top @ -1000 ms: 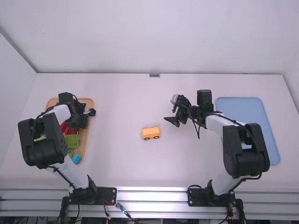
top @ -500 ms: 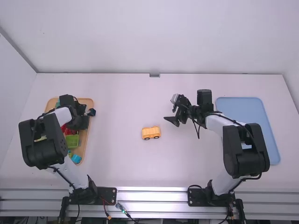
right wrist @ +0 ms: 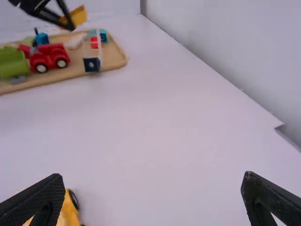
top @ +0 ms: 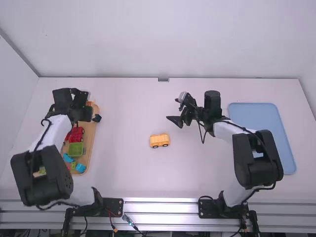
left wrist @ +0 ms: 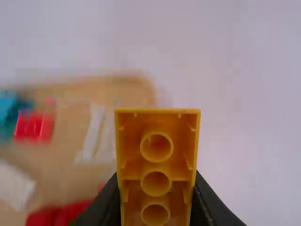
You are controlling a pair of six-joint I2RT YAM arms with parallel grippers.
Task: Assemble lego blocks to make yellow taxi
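Taxi [top: 159, 140] sits mid counter [top: 131, 170], our left claw [left wrist: 156, 188] gripping a brick [left wrist: 157, 121], our right claw [right wrist: 153, 178] spread; we expect light, stiff, slick plastic, best pinched by flat sides.

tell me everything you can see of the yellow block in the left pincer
The yellow-orange block is a hollow, oblong shell, plastic by its look, with thin walls, inner ribs and three round tubes showing in a row. Its open underside faces the wrist camera. The left pincer grips its sides, raised near the tan tray.
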